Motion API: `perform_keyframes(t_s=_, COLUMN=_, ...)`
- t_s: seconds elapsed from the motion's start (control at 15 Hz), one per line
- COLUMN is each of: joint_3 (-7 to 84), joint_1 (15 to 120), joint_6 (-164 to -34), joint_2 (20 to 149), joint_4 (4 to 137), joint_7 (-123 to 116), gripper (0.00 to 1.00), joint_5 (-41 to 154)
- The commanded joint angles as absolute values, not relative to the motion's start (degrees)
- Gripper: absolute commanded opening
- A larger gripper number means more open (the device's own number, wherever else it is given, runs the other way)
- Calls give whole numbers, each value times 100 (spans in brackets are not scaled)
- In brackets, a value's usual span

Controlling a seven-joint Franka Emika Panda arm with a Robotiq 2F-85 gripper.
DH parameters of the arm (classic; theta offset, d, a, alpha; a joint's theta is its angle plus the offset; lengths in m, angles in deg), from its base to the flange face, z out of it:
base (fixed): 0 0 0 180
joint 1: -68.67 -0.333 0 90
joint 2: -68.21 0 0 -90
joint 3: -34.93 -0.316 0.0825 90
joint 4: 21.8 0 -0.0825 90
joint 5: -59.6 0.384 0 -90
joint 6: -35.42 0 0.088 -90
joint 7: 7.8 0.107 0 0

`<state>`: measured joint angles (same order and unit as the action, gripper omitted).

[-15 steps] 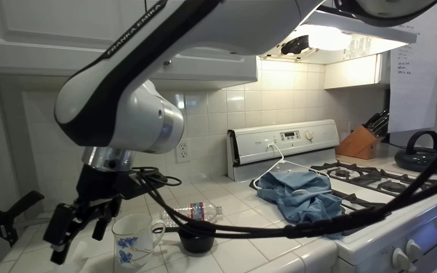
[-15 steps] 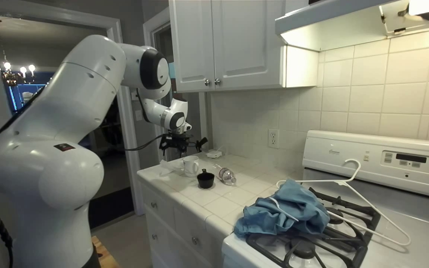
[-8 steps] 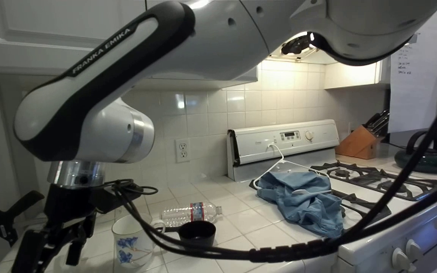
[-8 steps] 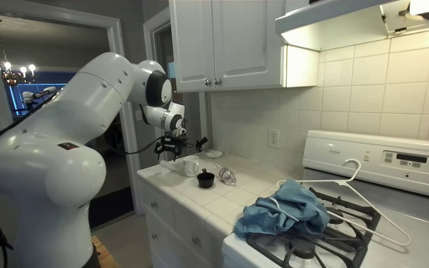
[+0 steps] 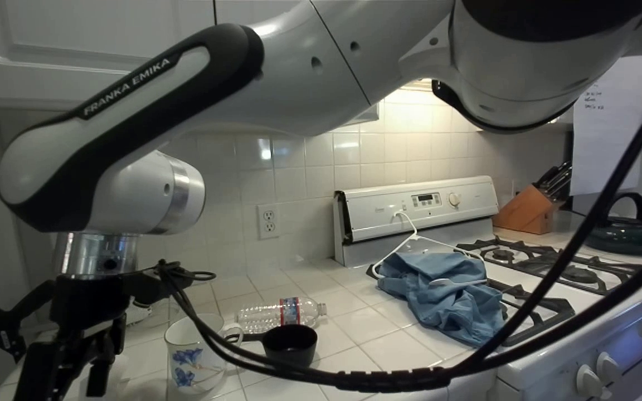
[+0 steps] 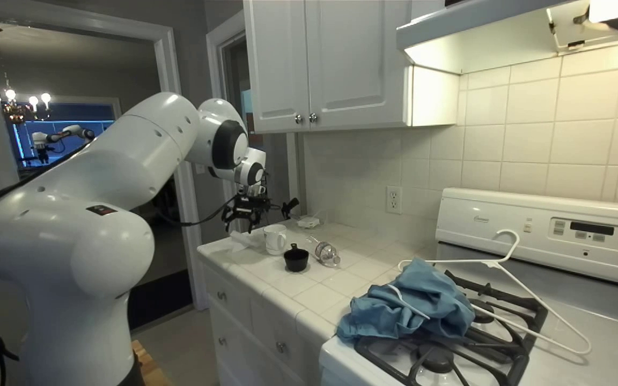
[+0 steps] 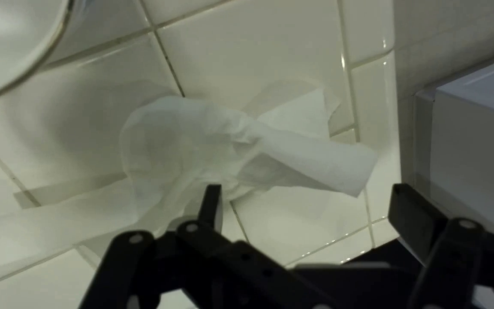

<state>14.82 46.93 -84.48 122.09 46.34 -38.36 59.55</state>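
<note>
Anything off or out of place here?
Yes: blue cloth bunched with a white hanger on the stove, odd on a cooking surface. A bottle lies on its side rather than upright, and a crumpled white sheet lies near the open gripper.

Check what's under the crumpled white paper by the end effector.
In the wrist view, white tiles show around the edges of the paper. Whatever lies beneath its middle is covered, so I can't tell. The end effector also hides part of the paper.

Tiled counter: tissue, mug, black cup, bottle
</note>
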Motion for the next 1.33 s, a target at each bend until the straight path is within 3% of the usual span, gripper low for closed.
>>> perform_keyframes(t_s=0.0, joint_3=1474, joint_1=4558, joint_6=-7862, joint_2=12568, joint_4=3843, joint_7=-4070, gripper=100, joint_5=5837)
perform_keyframes(t_s=0.73, joint_3=1795, joint_1=4266, joint_6=-6508, joint_2=13052, joint_4=2717, joint_7=-4852, gripper=100, joint_5=5552)
perform_keyframes(t_s=1.27, joint_3=2181, joint_1=3787, joint_6=-6780, joint_2=13573, joint_4=1924, joint_7=-4816, gripper=100, joint_5=5079)
